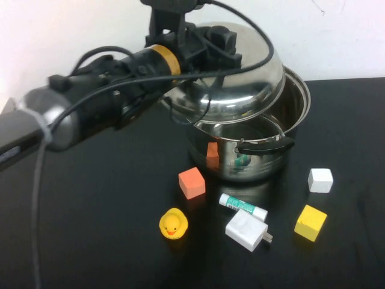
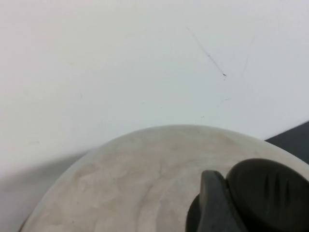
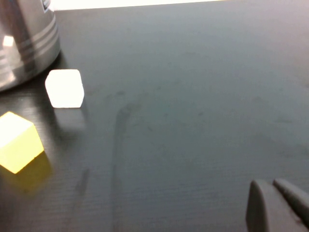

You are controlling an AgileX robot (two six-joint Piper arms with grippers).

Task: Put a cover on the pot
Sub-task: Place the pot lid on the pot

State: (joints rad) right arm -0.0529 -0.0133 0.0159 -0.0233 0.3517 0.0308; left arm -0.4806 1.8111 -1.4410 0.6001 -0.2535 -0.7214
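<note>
Lid (image 1: pixel 240 78) hangs tilted over the pot (image 1: pixel 255 150), its near-left edge dipping toward the rim while the far-right edge rides higher — a slant that looks like the way to slide it on from the left. The left gripper (image 1: pixel 210 45) pinches the lid's black knob (image 2: pixel 263 193) from the side, which explains the wrist view filled with the steel dome. The pot stands upright at the back centre of the black table (image 1: pixel 90 229), mouth up, its two black handles setting a long axis that seems to run from near to far; the near handle (image 1: pixel 264 145) faces the camera. An orange block (image 1: pixel 192 182) and a glue stick (image 1: pixel 243 206) lie just in front. The right gripper (image 3: pixel 277 205) hovers low over bare table, well apart, near the white cube (image 3: pixel 64 88) — its fingers look pressed together.
</note>
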